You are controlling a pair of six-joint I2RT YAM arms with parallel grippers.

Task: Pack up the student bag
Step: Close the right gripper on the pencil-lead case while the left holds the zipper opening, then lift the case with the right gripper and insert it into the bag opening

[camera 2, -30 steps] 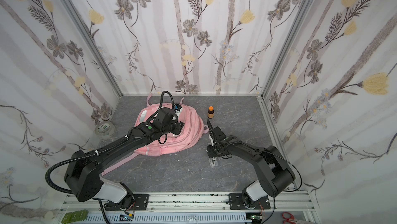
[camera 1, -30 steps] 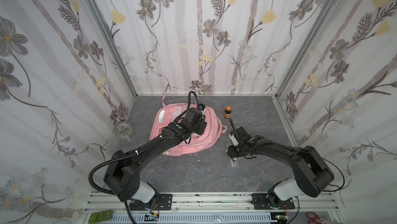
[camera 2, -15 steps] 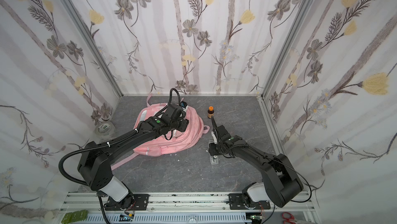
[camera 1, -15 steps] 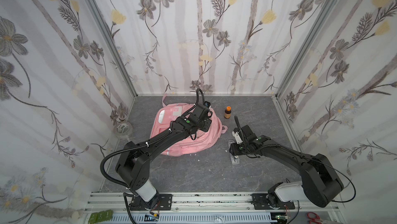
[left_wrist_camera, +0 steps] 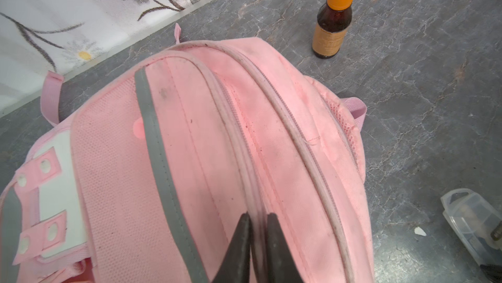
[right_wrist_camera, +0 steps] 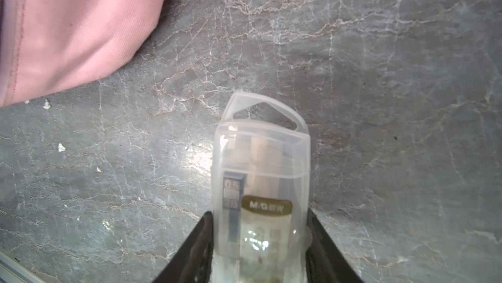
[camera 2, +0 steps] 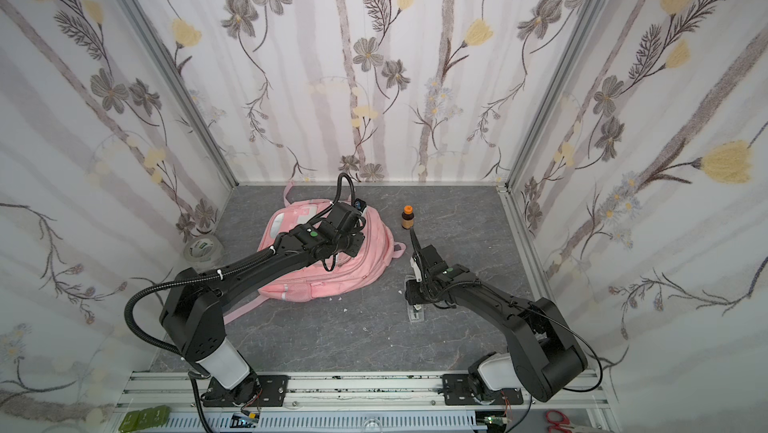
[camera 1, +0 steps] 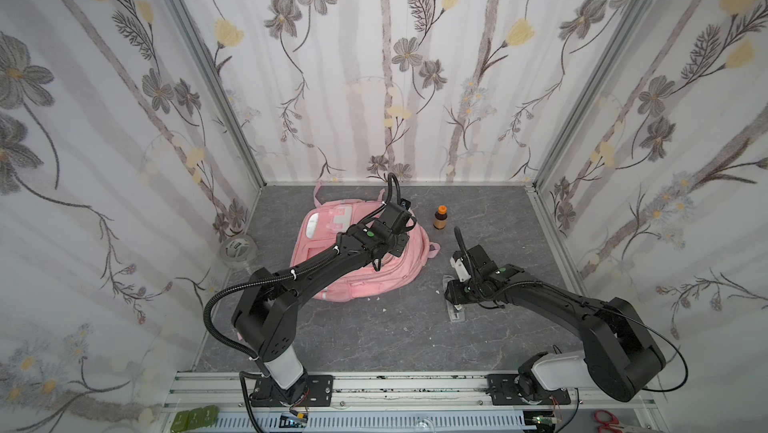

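So, left gripper [left_wrist_camera: 258, 217] is pinched on the zipper of the student bag [left_wrist_camera: 285, 145], lower centre; right gripper [right_wrist_camera: 260, 213] clamps the clear lead case [right_wrist_camera: 260, 159]. Next: unzip, probably.

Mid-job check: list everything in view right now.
student bag: one, pink, lying left of centre, toward the back
bottle: one, brown with orange cap, upright right of the bag
clear case: one, transparent, lying right of the bag, nearer the front
tape roll: one, clear, by the left wall
scissors: one, red handles, beyond the front rail
table: one, grey marbled, the work surface
left hand: one, black, shut on the bag's zipper ridge
right hand: one, black, shut on the clear case
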